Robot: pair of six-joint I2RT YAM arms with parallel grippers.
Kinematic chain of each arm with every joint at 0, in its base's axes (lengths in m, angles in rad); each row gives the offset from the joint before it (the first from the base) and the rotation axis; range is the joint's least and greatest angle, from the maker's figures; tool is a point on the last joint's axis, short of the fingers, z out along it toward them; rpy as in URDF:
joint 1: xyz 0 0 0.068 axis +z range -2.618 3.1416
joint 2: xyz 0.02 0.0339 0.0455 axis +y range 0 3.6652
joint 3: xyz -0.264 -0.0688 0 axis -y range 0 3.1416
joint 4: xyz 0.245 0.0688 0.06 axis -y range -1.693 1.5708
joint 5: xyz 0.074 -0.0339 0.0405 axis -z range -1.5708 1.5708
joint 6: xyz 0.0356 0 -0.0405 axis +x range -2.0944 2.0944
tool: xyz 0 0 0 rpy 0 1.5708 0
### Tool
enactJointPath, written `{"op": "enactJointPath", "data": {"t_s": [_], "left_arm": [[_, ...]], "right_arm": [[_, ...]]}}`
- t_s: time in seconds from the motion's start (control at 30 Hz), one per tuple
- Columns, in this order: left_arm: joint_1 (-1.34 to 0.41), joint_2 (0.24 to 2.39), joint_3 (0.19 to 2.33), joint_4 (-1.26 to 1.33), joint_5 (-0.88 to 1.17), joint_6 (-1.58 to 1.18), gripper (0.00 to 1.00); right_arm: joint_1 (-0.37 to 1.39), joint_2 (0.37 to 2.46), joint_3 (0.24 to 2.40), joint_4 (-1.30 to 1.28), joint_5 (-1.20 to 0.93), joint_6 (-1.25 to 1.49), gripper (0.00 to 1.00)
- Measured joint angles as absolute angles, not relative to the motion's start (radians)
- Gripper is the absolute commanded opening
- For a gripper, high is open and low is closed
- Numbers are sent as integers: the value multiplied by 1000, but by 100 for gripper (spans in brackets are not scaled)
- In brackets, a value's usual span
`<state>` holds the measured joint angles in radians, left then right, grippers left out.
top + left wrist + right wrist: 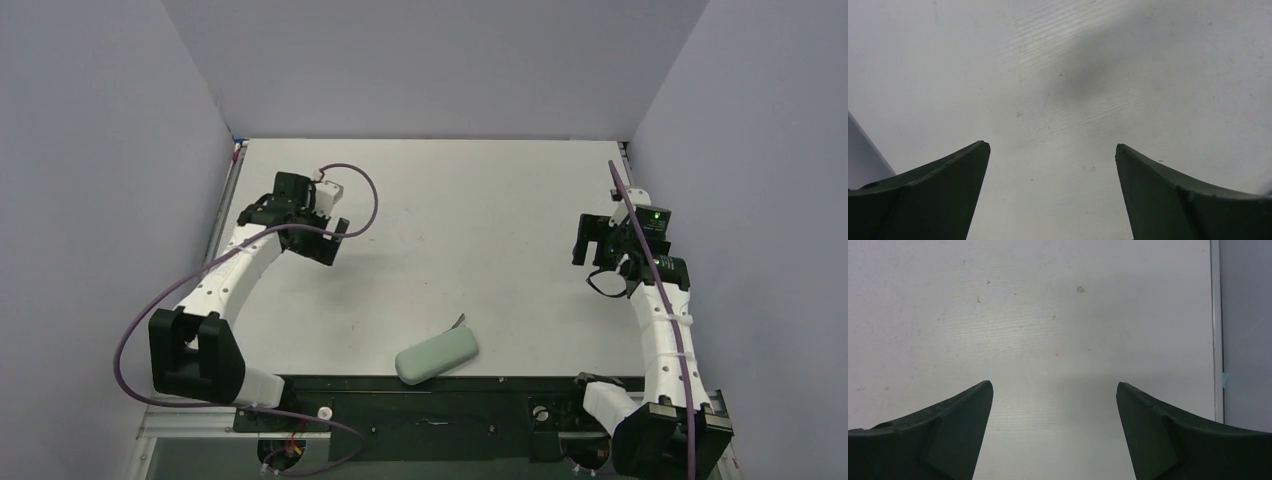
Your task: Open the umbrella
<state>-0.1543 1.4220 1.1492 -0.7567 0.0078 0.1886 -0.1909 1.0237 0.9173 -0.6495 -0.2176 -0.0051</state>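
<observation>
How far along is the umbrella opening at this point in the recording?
Nothing looks done: the umbrella lies packed as a pale-green capsule at the near edge of the table. Nothing is in hand: left arm and right arm hover apart from it, jaws open and empty. Left: reaching, grasping, unpacking and opening it.

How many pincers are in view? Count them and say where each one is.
2. The left pincer hangs open over the far left of the table; the right pincer hangs open near its right edge. None seems hidden.
</observation>
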Motion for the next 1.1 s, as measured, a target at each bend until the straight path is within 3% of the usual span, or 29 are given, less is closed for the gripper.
{"op": "enactJointPath", "data": {"t_s": [0.57,1.1], "left_arm": [[-1073,1411,1116,-754,-3,326,97],[-1230,1569,1093,-687,-3,323,97]], "right_arm": [[-262,1006,920,-700,-233,-27,89],[-262,990,899,-720,-236,-43,90]]}}
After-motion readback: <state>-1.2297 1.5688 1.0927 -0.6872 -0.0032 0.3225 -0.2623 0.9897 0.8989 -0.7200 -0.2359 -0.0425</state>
